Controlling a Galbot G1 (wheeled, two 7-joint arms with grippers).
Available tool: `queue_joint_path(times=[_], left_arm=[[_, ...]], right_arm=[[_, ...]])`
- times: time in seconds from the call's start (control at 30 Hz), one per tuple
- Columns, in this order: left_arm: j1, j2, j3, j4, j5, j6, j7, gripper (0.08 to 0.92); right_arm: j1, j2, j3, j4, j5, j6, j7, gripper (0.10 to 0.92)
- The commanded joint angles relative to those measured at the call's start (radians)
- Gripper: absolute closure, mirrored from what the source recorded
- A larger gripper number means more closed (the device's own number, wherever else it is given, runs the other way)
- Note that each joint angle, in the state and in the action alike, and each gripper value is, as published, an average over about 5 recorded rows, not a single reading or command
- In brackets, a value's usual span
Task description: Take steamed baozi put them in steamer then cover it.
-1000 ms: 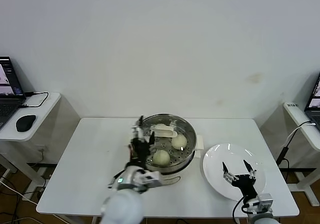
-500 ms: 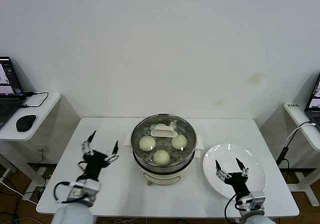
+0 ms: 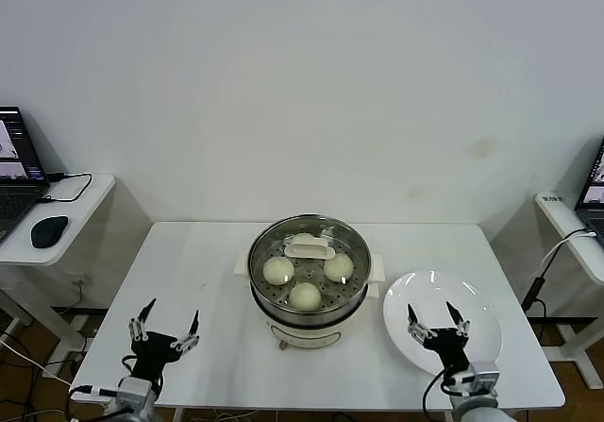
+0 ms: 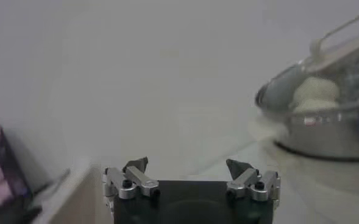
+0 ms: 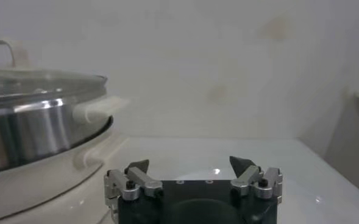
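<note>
The steamer (image 3: 310, 313) stands in the middle of the white table, with the cover (image 3: 309, 248) lying on it. Three steamed baozi (image 3: 304, 295) show through the glass; a fourth is hidden under the cover's handle or out of view. My left gripper (image 3: 164, 331) is open and empty, above the table's front left, well away from the steamer (image 4: 325, 131). My right gripper (image 3: 435, 324) is open and empty over the white plate (image 3: 477, 301). The right wrist view shows the steamer (image 5: 27, 131) with the cover (image 5: 42, 82) on it.
The white plate is bare, to the right of the steamer. A side table with a laptop (image 3: 14, 172) and a mouse (image 3: 48, 231) stands at far left. Another side table with a cable (image 3: 557, 252) stands at far right.
My left gripper has left the steamer's cover and drawn back to the front left of the table, open and empty. The cover now rests on the steamer. My right gripper has barely moved.
</note>
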Motion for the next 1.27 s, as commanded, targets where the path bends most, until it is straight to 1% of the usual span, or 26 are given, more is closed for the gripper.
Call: queue_joint_path(times=[0.03, 0.13, 0.3, 0.43, 0.5, 0.7, 0.9, 1.1, 1.27], left_arm=[[0.067, -0.020, -0.015, -0.001, -0.069, 0.002, 0.011, 0.177], [0.067, -0.019, -0.017, 0.008, -0.061, 0.006, 0.011, 0.177], [0.066, -0.029, -0.011, 0.008, -0.047, 0.012, 0.017, 0.177], [0.068, -0.035, -0.009, 0.003, -0.045, 0.016, 0.025, 0.177], [0.068, -0.035, -0.007, 0.006, -0.047, 0.013, 0.024, 0.177], [0.063, -0.031, -0.004, 0.020, -0.049, -0.006, 0.014, 0.177], [0.073, -0.004, -0.005, 0.018, -0.051, -0.003, 0.010, 0.177], [0.101, -0.026, -0.013, -0.010, -0.048, 0.012, 0.022, 0.177], [0.112, -0.030, -0.012, -0.023, -0.052, 0.015, 0.028, 0.177]], right_arm=[[-0.086, -0.112, 0.024, 0.084, 0.090, -0.116, 0.039, 0.203], [-0.105, -0.147, 0.020, 0.082, 0.092, -0.112, 0.047, 0.202], [-0.089, -0.135, 0.000, 0.057, 0.068, -0.087, 0.048, 0.203], [-0.073, -0.114, -0.018, 0.034, -0.009, -0.031, 0.034, 0.202], [-0.068, -0.103, -0.018, 0.033, -0.024, -0.014, 0.022, 0.202], [-0.056, -0.075, -0.010, 0.048, 0.005, -0.030, 0.022, 0.203], [-0.082, -0.086, -0.004, 0.069, -0.007, -0.041, 0.003, 0.203], [-0.102, -0.093, -0.011, 0.076, -0.017, -0.048, 0.002, 0.202], [-0.097, -0.089, -0.019, 0.081, -0.021, -0.055, 0.000, 0.203]])
